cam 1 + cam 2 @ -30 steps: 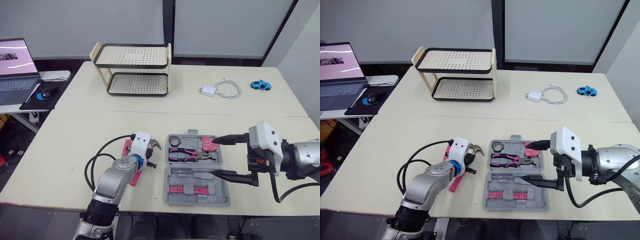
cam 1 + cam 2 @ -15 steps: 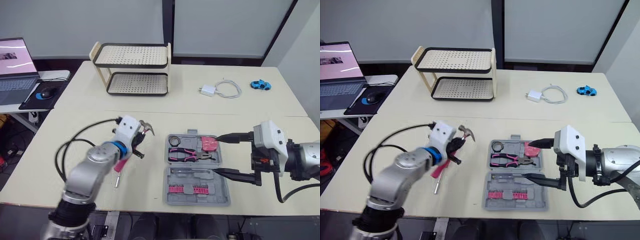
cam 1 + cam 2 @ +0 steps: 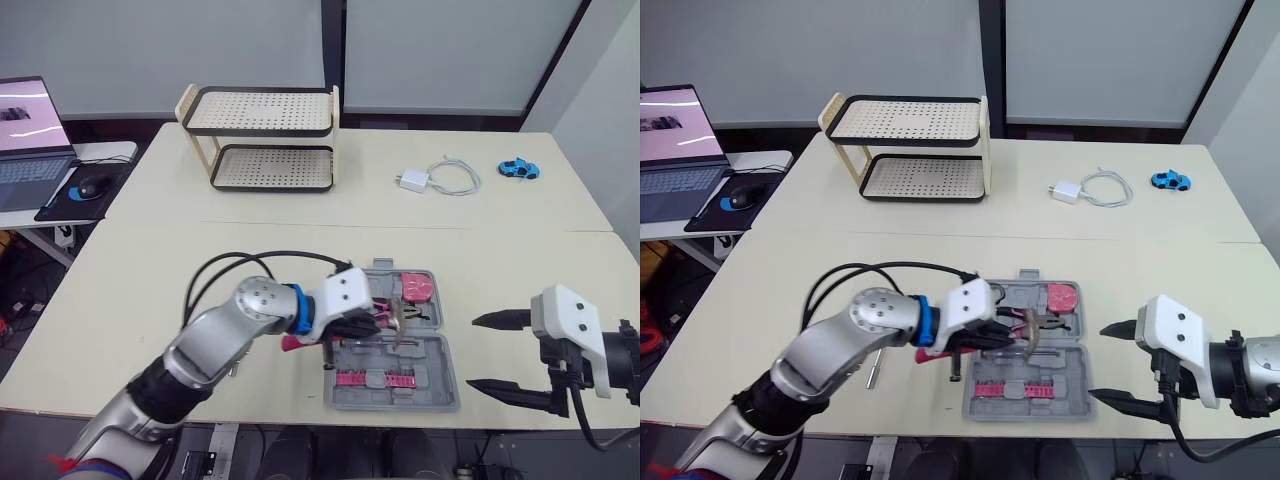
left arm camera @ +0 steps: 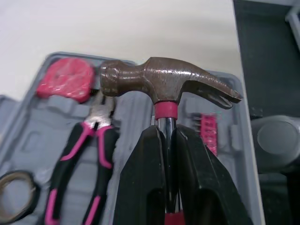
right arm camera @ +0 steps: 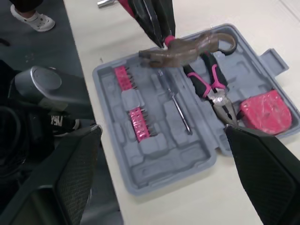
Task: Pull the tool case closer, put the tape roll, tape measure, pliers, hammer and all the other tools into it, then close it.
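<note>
I'm looking at the grey plastic tool case (image 3: 447, 372), lying open on the beige worktop (image 3: 150, 280) at 6 o'clock from its centre, by the near edge.

Left hand (image 4: 167, 132) is reaching in from 9 o'clock. Its fingers (image 4: 140, 178) are pinching the steel shaft of the pink-handled claw hammer (image 4: 164, 80) just under the head. The hammer head is hanging over the case, above the pink-and-black pliers (image 4: 89, 143); I can't tell whether it's touching anything. The pink grip is sticking out toward 9 o'clock, past the case edge.

Inside the case:
- The pliers are lying in the far half.
- The round pink tape measure (image 3: 417, 287) is sitting in the 1 o'clock corner.
- The dark tape roll (image 4: 11, 187) is sitting by the pliers' handles.
- The rows of pink bits (image 3: 375, 379) and a thin steel screwdriver (image 5: 176, 101) are lying in the near half.

Right hand (image 3: 490, 356) is hovering just off the case's 3 o'clock edge, fingers spread wide, gripping nothing.

A thin silver tool shaft (image 3: 872, 374) is lying on the worktop at 9 o'clock from the case, beside the left arm.

On the far side:
- A two-tier beige rack with black-rimmed cream perforated shelves (image 3: 265, 140) is standing at 11 o'clock.
- A white charger with coiled cable (image 3: 440, 179) is lying at 1 o'clock.
- A small blue toy car (image 3: 520, 169) is sitting at 2 o'clock.
</note>
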